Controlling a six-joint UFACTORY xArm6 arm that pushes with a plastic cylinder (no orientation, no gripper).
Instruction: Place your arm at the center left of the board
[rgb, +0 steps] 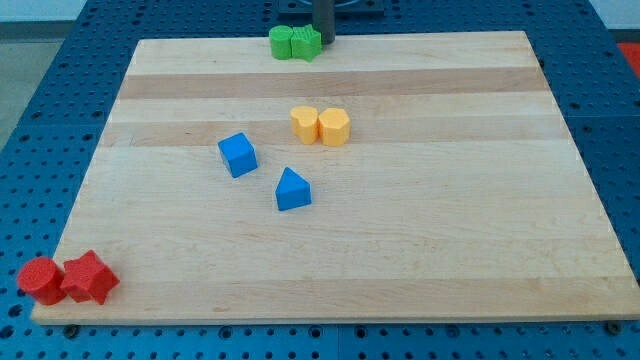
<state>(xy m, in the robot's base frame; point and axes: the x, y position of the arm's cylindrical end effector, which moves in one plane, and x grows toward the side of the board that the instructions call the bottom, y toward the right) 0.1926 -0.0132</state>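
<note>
My tip (325, 40) sits at the view's top edge of the wooden board (450, 250), near the middle of that edge; the dark rod comes down from the frame's top. No jaws on this rig, only the bare rod, so nothing is clenched or released. The tip stands right beside the green blocks, at their right side; contact cannot be told. Taking the tip as landmark: the two green blocks (295, 43) lie just to its left, pressed together at the board's top edge, shapes unclear. Below the tip, toward the view's bottom, two yellow blocks (321, 126) sit touching side by side, rounded forms, exact shapes hard to make out. Further below the tip and to its left lies a blue cube (238, 155), tilted a little on the board plane. Below the tip, slightly left and past the yellow pair, is a blue triangular block (292, 189), apart from the cube. Far from the tip, at the board's bottom-left corner, two red blocks touch: the left red block (40, 279) looks roundish, the right red block (89, 278) looks star-like. The board's centre-left lies well away from the tip, down and to the left, beyond the blue cube. The board rests on a blue perforated table (610, 120).
</note>
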